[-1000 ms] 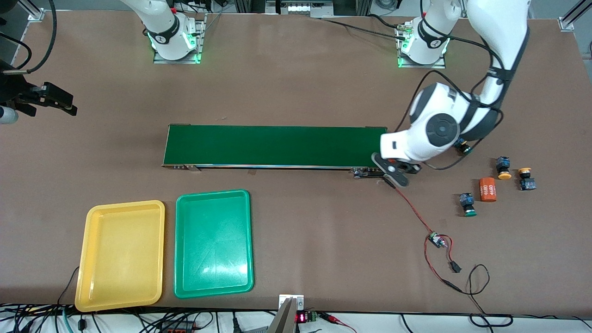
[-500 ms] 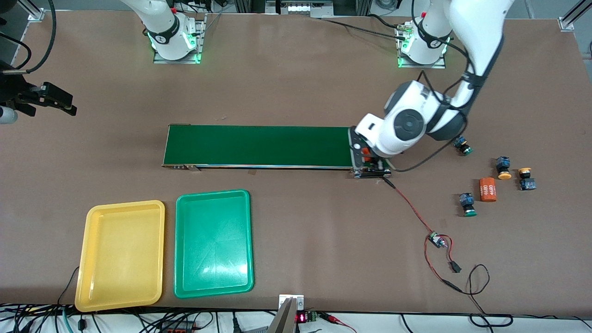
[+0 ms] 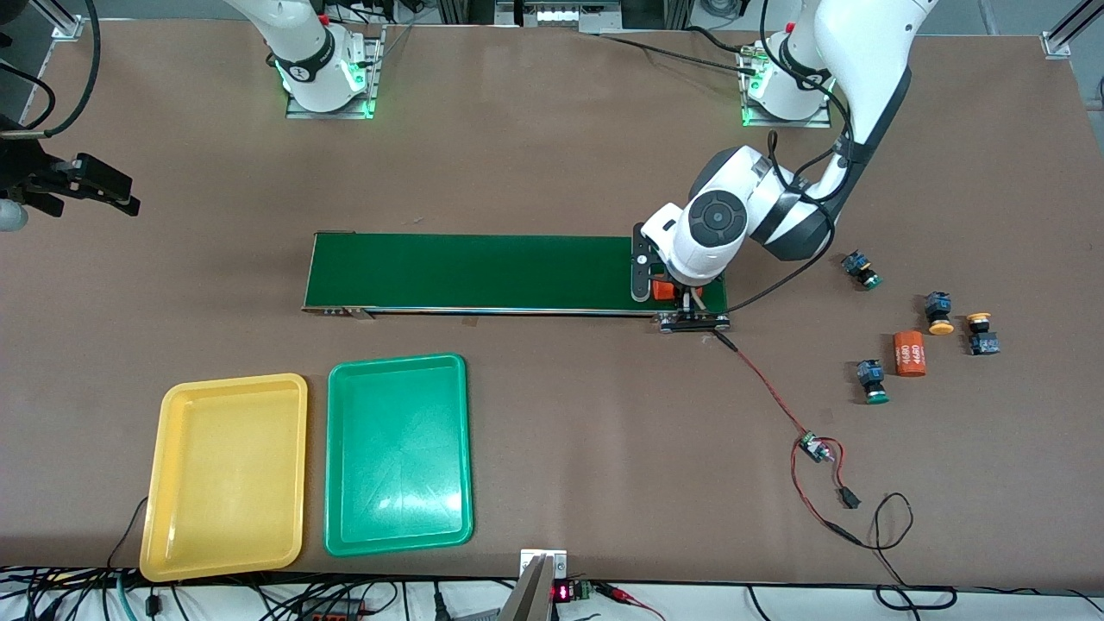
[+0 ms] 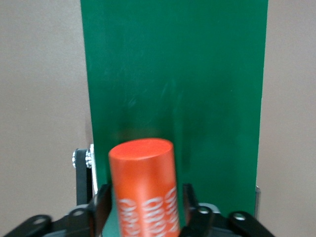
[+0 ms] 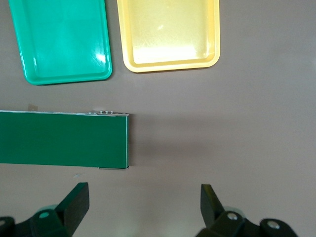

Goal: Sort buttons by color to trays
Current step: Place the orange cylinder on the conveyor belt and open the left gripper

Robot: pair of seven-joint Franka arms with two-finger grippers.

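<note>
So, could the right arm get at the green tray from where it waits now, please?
Probably yes. The right gripper hangs open over bare table at its own end, and nothing lies between it and the green tray. The left gripper is busy at the belt's other end.

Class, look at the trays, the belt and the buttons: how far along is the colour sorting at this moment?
Done: nothing sorted; the yellow tray and green tray hold no buttons.

In hand: the left gripper is over the conveyor belt with an orange cylinder between its fingers. The right gripper waits open.

Left: two green buttons and two yellow-orange buttons lie on the table.
</note>
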